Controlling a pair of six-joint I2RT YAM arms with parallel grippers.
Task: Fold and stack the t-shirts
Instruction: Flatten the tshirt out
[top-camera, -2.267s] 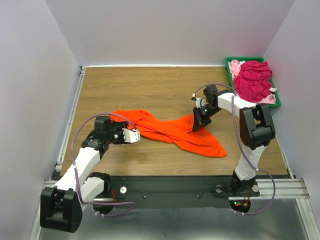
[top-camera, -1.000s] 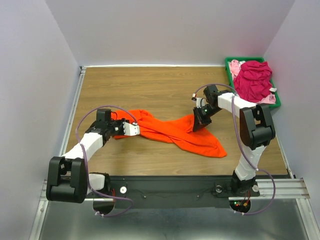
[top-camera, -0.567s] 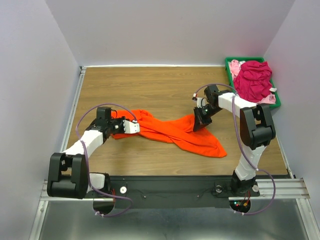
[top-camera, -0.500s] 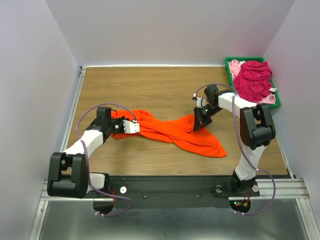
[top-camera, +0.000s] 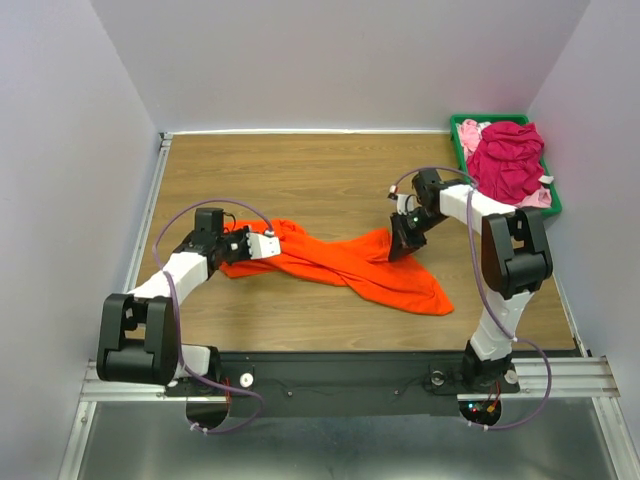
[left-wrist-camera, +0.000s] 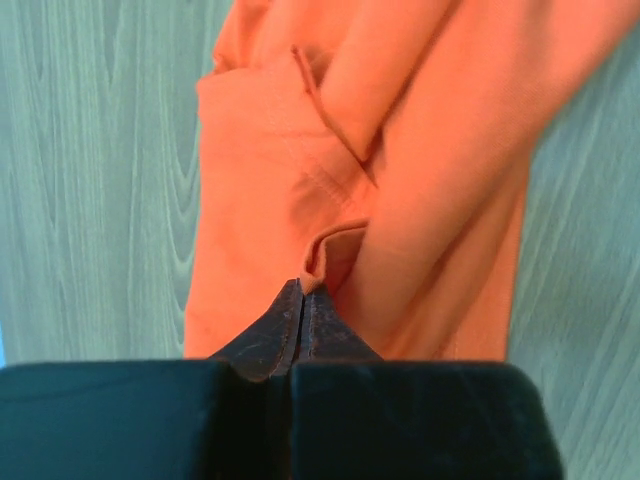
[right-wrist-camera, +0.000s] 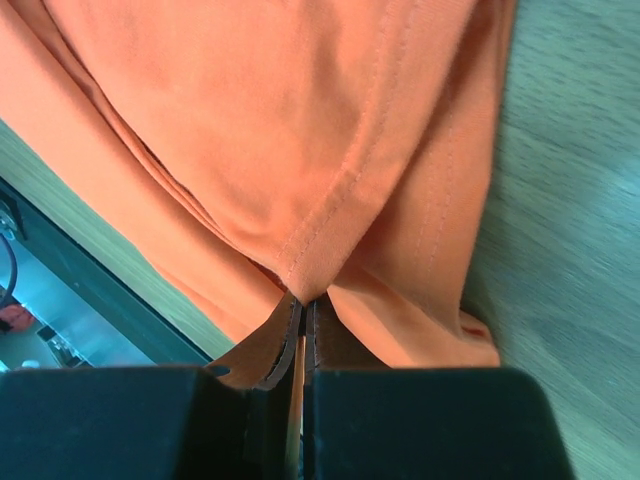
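Note:
A bright orange t-shirt (top-camera: 340, 262) lies bunched in a long twisted band across the middle of the wooden table. My left gripper (top-camera: 272, 243) is at the shirt's left end, shut on a small fold of the orange cloth (left-wrist-camera: 325, 255). My right gripper (top-camera: 398, 250) is at the shirt's upper right part, shut on a pinch of hemmed orange cloth (right-wrist-camera: 310, 260). A magenta t-shirt (top-camera: 508, 158) is heaped in the green bin, with a pale pink t-shirt (top-camera: 470, 131) under and beside it.
The green plastic bin (top-camera: 556, 200) stands at the table's back right corner against the wall. Purple-grey walls close in the table on three sides. A metal rail (top-camera: 150, 200) runs along the left edge.
My left gripper has reached further onto the shirt's left end and closed on a fold of it. The right gripper has stayed shut on the cloth, barely moving.

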